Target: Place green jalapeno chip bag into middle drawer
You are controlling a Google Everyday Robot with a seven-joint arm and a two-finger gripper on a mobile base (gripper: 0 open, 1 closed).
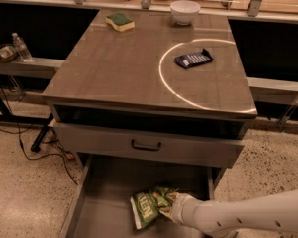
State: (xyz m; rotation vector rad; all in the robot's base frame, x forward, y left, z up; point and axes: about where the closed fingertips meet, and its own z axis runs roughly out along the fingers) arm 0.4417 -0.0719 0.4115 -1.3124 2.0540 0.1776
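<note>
The green jalapeno chip bag (pixel 147 208) is crinkled, with white lettering, and lies low over the floor of the open middle drawer (pixel 106 195) at the bottom of the cabinet. My gripper (pixel 169 206) reaches in from the right on a white arm and is letting go of the bag's bunched right end. The bag sits right of the drawer's middle. I cannot tell whether it rests on the floor or is just above it.
A grey drawer front with a dark handle (pixel 146 145) sticks out slightly above the open drawer. On the cabinet top are a green-and-yellow sponge (pixel 120 21), a white bowl (pixel 184 11) and a dark blue packet (pixel 193 58). A water bottle (pixel 21 46) stands on the left ledge. Cables (pixel 34 152) lie on the floor at left.
</note>
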